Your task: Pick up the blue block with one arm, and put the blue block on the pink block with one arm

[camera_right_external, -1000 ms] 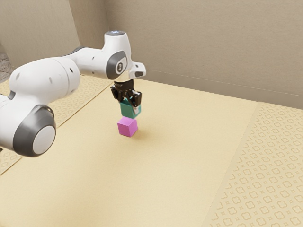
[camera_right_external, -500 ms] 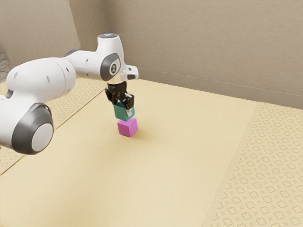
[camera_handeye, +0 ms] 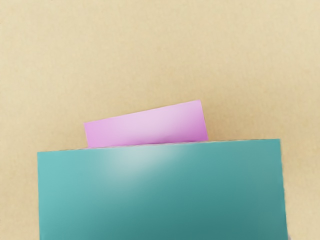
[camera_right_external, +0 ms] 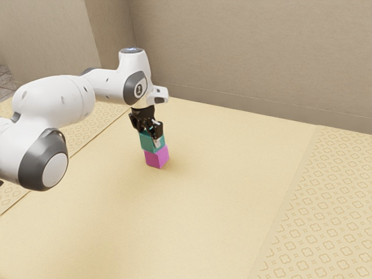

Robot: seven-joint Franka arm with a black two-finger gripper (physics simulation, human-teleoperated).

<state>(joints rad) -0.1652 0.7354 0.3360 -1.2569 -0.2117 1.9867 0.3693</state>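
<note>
A teal-blue block (camera_right_external: 150, 142) sits between the fingers of my black gripper (camera_right_external: 149, 135), which is shut on it from two sides. The block's underside meets the top of the pink block (camera_right_external: 157, 157) on the tan table, offset a little toward the exterior view's left. In the wrist view the blue block (camera_handeye: 165, 192) is large and close under my hand, and a strip of the pink block (camera_handeye: 147, 125) shows just beyond its edge.
The tan tabletop (camera_right_external: 221, 192) spreads wide around the stack. Patterned floor strips (camera_right_external: 325, 203) run along the exterior view's right and behind the arm. Beige walls (camera_right_external: 261, 46) stand at the back.
My gripper has carried the blue block down and toward the exterior view's left, from hanging above the pink block to resting on its top.
</note>
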